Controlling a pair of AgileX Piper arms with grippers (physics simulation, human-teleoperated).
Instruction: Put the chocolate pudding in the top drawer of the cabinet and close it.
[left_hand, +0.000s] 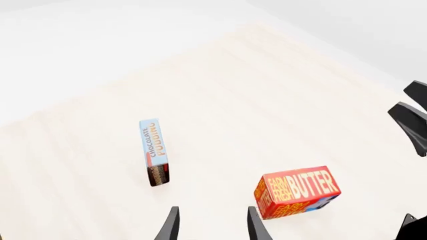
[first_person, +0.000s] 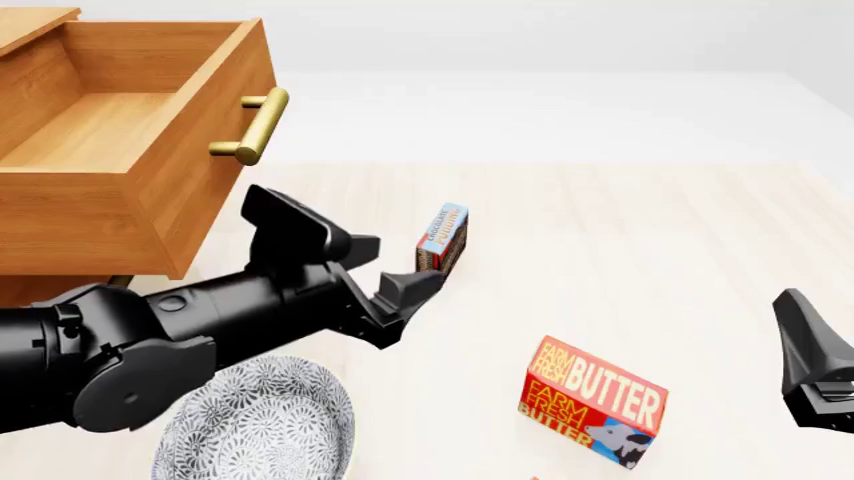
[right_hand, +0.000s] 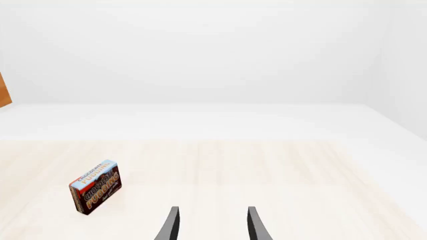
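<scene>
simulated tabletop (first_person: 694, 250), blank white backdrop

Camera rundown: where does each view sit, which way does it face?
Front: fixed above and behind the arms, facing forward and down; shows open top drawer, left gripper, right gripper.
Left wrist: behind its fingers, looking down at pudding box and butter box.
Right wrist: low, facing across the table; own fingers show.
Shared: the pudding box appears in all three.

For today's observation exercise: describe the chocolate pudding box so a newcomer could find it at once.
Start at the wooden cabinet with its open top drawer. On the pale table to its right stands the chocolate pudding, a thin box on edge. Its light blue top and smaller size distinguish it from the red-orange butter box nearer the camera.
</scene>
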